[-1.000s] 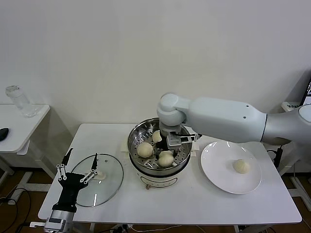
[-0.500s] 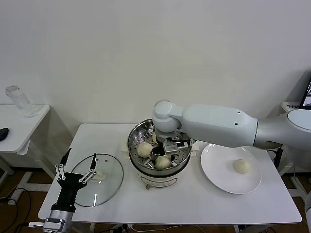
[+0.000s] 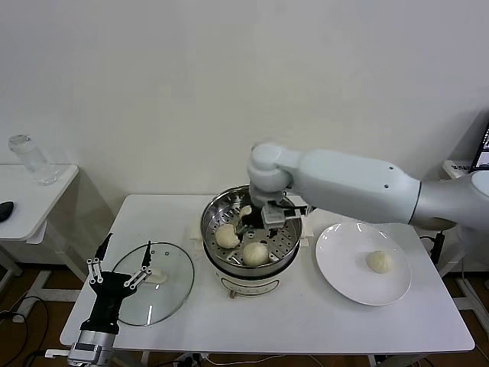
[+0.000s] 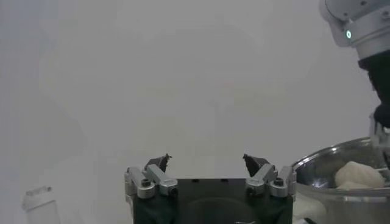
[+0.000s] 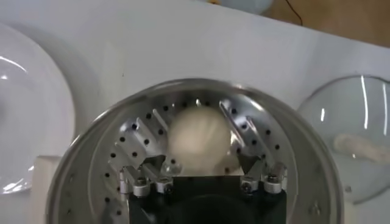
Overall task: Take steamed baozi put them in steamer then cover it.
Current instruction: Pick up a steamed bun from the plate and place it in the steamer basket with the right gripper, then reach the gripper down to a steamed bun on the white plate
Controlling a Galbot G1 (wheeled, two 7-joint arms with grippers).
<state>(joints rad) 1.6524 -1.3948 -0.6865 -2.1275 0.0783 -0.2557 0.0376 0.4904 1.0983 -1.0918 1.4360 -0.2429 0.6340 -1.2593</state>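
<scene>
This looks like a robot test room or lab, not a real kitchen. A bare white wall (image 3: 191, 92) fills the upper frame. A plain white table (image 3: 229, 321) in the middle holds a steamer (image 3: 248, 241). Cables (image 3: 19, 321) trail on the floor at lower left, beside a second small table (image 3: 30, 202).

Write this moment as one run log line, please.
right gripper: open above baozi in steamer | left gripper: open, idle at cover | plate: one baozi

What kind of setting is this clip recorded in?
Probably a lab or test room staged as a kitchen corner: a plain white table against a bare white wall, with only a steamer, a plate and a glass lid set out.
</scene>
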